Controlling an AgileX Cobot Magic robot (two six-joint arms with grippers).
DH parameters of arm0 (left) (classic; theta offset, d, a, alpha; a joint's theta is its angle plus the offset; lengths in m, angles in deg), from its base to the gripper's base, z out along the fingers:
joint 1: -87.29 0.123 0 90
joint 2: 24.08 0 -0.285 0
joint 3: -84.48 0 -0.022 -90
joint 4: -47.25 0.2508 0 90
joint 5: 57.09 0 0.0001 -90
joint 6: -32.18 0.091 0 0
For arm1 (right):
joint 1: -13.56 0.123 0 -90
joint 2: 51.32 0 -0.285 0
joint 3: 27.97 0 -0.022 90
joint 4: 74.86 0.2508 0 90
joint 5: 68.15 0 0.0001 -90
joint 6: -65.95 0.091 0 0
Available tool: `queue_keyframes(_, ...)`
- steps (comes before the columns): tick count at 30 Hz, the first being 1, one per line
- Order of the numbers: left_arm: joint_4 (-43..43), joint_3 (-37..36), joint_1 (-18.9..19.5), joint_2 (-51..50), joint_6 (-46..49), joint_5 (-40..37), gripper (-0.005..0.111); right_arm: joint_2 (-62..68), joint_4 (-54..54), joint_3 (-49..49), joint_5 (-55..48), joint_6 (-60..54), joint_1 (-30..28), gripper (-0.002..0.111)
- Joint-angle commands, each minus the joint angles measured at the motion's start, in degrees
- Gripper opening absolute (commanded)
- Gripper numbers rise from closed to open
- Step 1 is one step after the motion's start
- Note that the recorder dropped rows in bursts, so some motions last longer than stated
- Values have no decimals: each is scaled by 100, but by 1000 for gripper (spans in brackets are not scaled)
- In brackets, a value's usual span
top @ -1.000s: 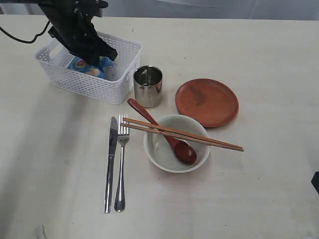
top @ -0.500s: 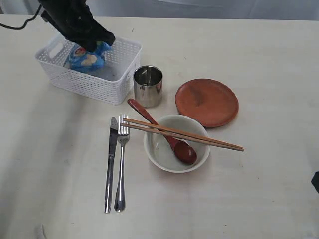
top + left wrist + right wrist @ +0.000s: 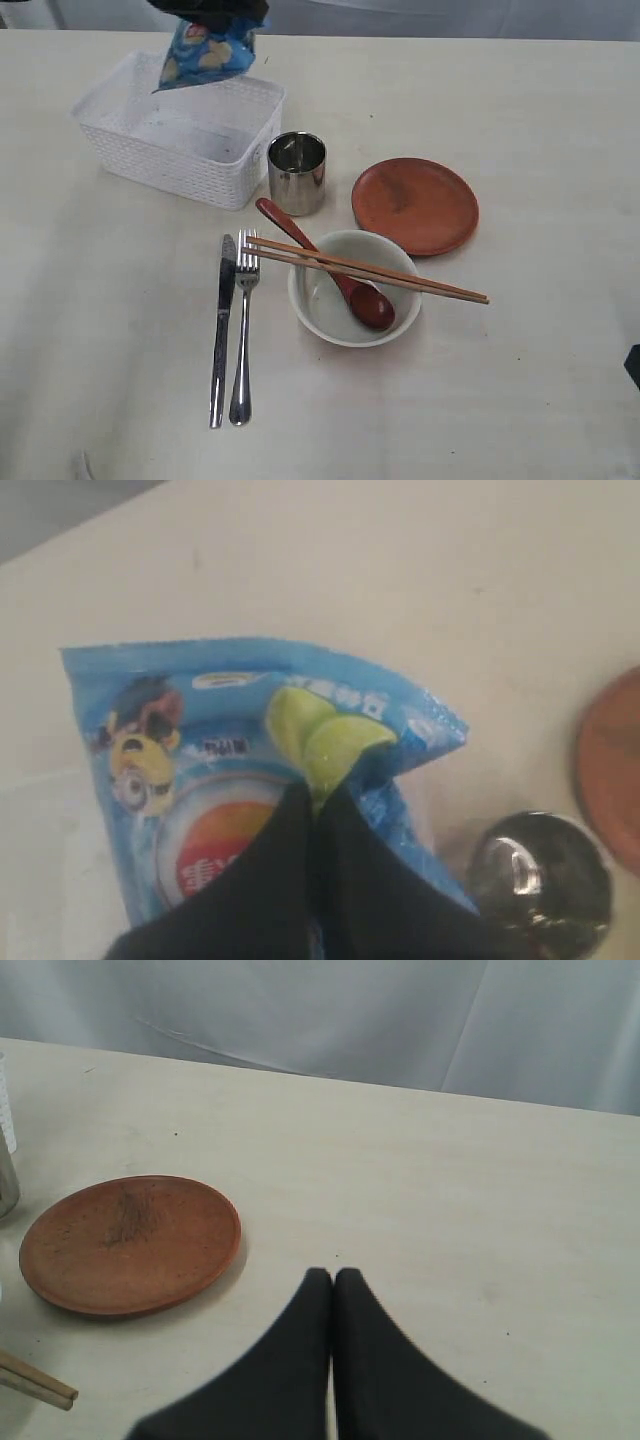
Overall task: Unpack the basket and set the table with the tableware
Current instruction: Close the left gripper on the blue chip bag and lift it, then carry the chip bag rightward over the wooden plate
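Lower left on the table lay knife and fork side by side; at centre, a white bowl held the red spoon, chopsticks across its rim. Behind stood steel cup and brown plate. Upper left, the white basket — above it the left gripper pinched a blue snack bag. The right gripper had its fingers pressed together.

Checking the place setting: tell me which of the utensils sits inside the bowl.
The dark red spoon: its head lies in the white bowl. The chopsticks only bridge the rim; knife and fork lie flat beside it.
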Motion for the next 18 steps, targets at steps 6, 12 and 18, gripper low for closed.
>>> queue_keyframes(6, -91, 13, -1267, 89, 29, 990, 0, -25, -73, 10, 25, -8, -37, 0)
queue_keyframes(12, -104, 13, -1977, -27, 29, 1509, 0, -25, -73, 10, 25, -8, -37, 0)
queue_keyframes(18, 87, 13, -2520, -493, 55, 1967, 0, -25, -73, 10, 25, -8, -37, 0)
